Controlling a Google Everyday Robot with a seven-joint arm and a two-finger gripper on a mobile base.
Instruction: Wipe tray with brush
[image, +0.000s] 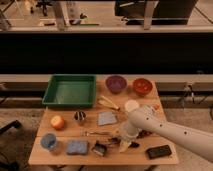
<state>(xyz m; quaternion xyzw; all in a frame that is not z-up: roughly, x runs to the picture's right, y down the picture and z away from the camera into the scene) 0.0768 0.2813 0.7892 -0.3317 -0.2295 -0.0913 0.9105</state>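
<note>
One green tray (50, 92) sits at the back left of the wooden table (67, 133). The small dark brush (100, 148) lies well apart from it near the front edge, between a blue sponge (76, 147) and my gripper (125, 145). My gripper hangs low just right of the brush, about half open and closing, and I cannot tell whether it is holding anything; a purple bowl (116, 83) and a red bowl (142, 86) stand to the right of the tray.

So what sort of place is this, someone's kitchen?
Likely a test lab in an office, not a kitchen: a wooden table set with a green tray and purple bowl, office chairs beyond a railing, and the gripper hanging low near the table's front.
</note>
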